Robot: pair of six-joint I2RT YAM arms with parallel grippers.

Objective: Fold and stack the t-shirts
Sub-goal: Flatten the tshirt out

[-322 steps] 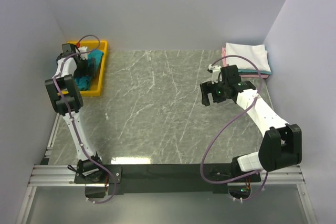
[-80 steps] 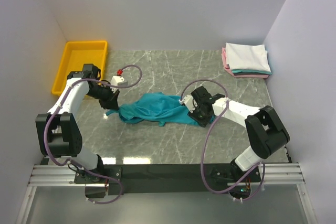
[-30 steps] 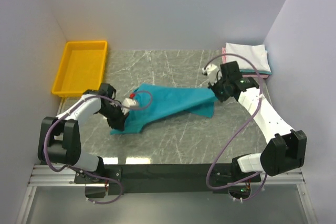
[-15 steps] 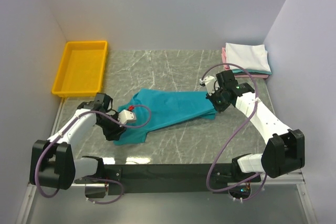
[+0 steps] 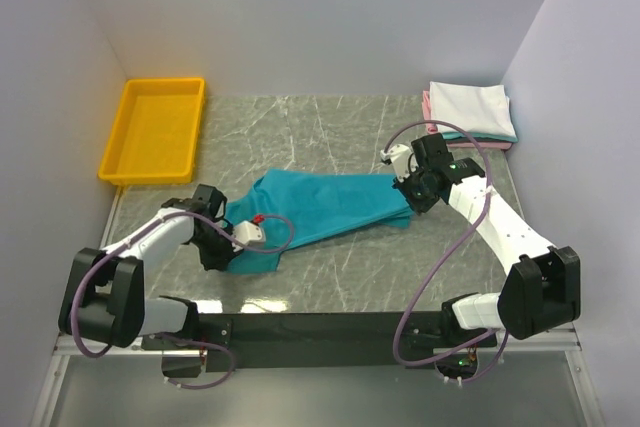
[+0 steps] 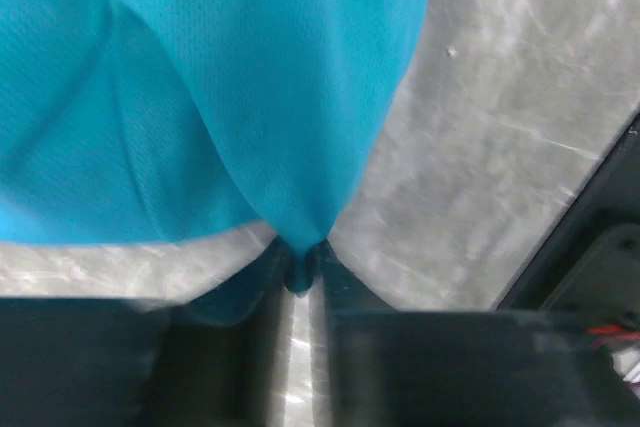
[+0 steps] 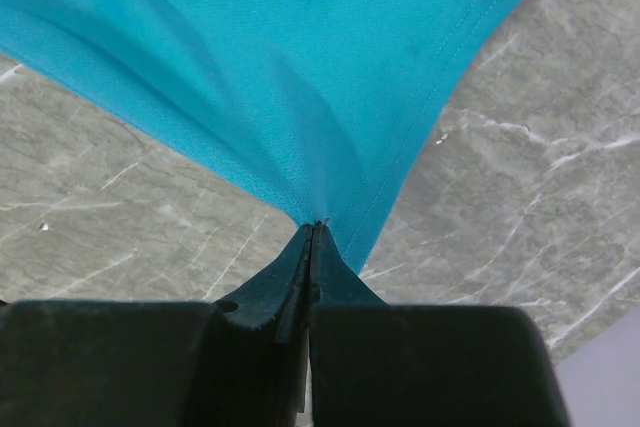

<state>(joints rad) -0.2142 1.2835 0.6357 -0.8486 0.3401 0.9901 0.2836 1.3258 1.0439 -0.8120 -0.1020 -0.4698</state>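
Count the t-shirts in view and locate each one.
4. An unfolded teal t-shirt lies spread centrally; a white t-shirt, a folded teal t-shirt and a pink t-shirt are stacked in the far right corner. More may be hidden there.

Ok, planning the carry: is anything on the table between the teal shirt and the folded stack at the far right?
Nothing visible. The teal t-shirt, pinched by the left gripper and right gripper, is separated from the folded stack only by bare tabletop; the yellow bin sits far left.
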